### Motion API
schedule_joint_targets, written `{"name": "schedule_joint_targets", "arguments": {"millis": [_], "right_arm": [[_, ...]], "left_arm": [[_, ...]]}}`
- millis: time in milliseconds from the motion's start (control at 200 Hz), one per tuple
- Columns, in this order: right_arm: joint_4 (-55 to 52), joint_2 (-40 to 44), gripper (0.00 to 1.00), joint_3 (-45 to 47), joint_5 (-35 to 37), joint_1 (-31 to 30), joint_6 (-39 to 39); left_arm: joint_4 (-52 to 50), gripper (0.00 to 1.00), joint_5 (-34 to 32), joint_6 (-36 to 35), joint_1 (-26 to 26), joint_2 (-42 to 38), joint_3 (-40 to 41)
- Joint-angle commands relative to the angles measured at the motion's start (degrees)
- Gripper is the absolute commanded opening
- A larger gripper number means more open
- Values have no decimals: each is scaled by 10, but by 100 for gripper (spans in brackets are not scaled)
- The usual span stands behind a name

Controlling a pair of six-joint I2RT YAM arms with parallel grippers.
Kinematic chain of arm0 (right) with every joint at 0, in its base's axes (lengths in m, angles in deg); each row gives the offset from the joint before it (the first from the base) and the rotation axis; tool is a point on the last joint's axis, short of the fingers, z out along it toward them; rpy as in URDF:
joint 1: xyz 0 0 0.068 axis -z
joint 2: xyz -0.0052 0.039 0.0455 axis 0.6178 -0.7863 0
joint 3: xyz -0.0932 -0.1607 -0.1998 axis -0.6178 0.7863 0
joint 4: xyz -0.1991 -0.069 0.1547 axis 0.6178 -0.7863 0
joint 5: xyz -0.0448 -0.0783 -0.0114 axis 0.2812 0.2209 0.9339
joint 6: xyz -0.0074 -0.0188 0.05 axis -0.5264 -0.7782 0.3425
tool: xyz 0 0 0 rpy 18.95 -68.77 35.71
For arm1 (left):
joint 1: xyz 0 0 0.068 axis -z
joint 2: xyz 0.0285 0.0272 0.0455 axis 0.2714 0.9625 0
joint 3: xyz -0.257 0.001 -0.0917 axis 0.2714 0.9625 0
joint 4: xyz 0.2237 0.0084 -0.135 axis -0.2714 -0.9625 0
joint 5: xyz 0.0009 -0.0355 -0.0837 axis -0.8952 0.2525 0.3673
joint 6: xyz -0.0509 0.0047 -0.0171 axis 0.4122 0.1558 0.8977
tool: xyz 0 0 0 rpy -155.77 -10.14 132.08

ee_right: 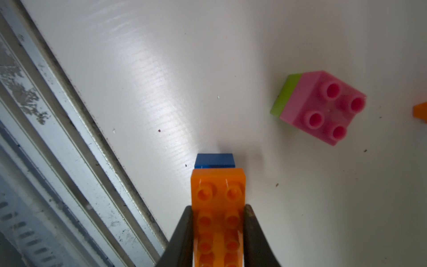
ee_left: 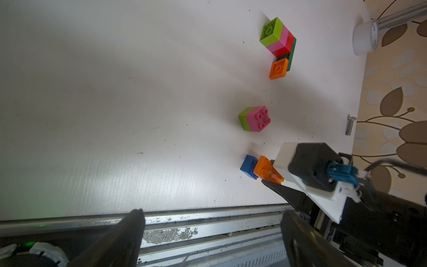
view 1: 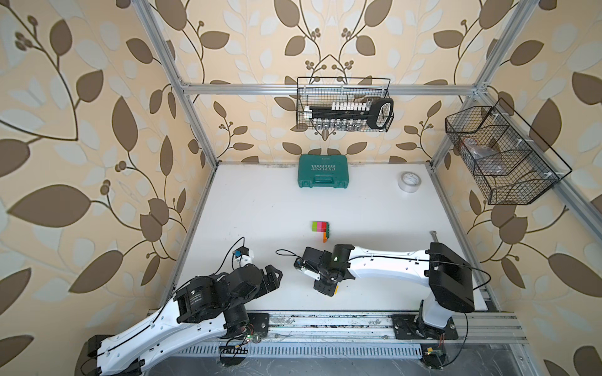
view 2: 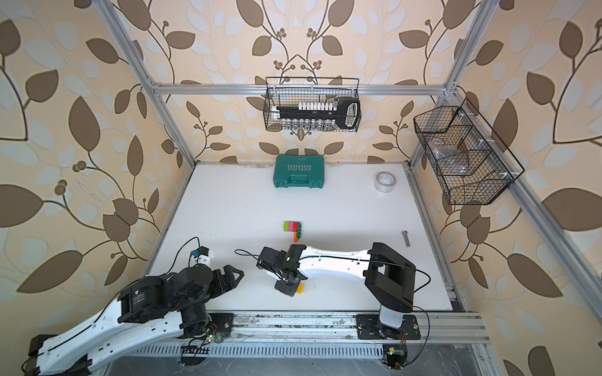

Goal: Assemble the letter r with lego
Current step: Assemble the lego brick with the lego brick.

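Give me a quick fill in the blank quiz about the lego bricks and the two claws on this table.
The long brick clamped in the right claw is ___.
The small brick at its free end is ___.
The loose pink brick is joined to a brick coloured ___.
The left claw, holding nothing, stands ___.
Missing words: orange; blue; lime; open.

A lime-pink-red stack [ee_left: 276, 37] lies sideways, joined to a dark green brick [ee_left: 293, 50] and small orange brick [ee_left: 279, 68]. Near it sits a pink-on-lime pair [ee_left: 254, 119]; beyond, a long orange brick [ee_right: 218, 185] in the right gripper [ee_right: 218, 207] touches a blue brick [ee_right: 214, 160].
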Motion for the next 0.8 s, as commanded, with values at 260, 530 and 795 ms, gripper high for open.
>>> {"name": "schedule_joint_targets", "arguments": {"millis": [260, 530, 795], "right_arm": [[6, -13, 0, 21, 9, -2, 12], [8, -18, 0, 26, 8, -2, 13], [12, -24, 0, 30, 6, -2, 15]], "left_arm": [[18, 94, -1, -28, -5, 33, -6], [13, 95, -2, -24, -5, 22, 0], [16, 95, 0, -22, -5, 21, 2]]}}
